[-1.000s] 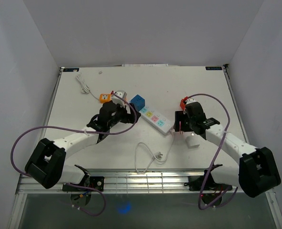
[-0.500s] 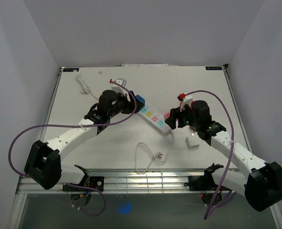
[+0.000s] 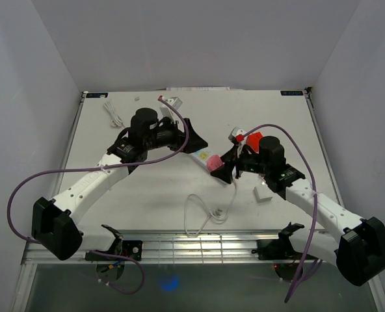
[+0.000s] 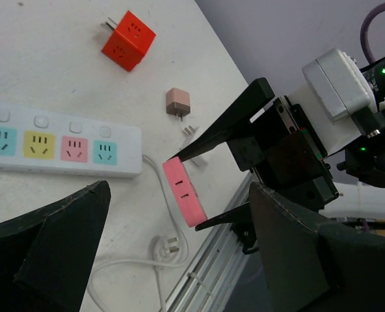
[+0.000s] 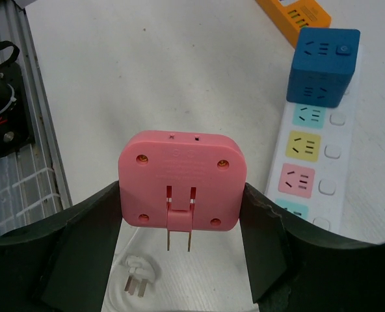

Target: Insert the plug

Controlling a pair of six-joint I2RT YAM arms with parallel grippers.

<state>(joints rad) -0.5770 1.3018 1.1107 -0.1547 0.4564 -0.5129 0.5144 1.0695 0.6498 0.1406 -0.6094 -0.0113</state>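
My right gripper (image 5: 181, 190) is shut on a pink plug (image 5: 183, 182), its two metal prongs pointing down, above the table left of the white power strip (image 5: 316, 162). The strip has coloured sockets, and a blue cube (image 5: 322, 68) sits at its far end. From above, the pink plug (image 3: 214, 162) hangs by the strip's near end (image 3: 201, 155) in my right gripper (image 3: 222, 166). My left gripper (image 3: 192, 140) hovers open and empty over the strip's far end, hiding the blue cube there. The left wrist view shows the strip (image 4: 62, 143) and the pink plug (image 4: 185, 198).
A red cube adapter (image 4: 127, 40) and a small brown charger (image 4: 178, 102) lie beyond the strip. The strip's white cord and plug (image 3: 215, 211) loop near the front rail. A white charger (image 3: 264, 194) lies by the right arm, an orange adapter (image 5: 293, 10) past the blue cube.
My right gripper has carried the pink plug left, to beside the strip's near end. My left gripper has swung back and right, over the strip's blue-cube end.
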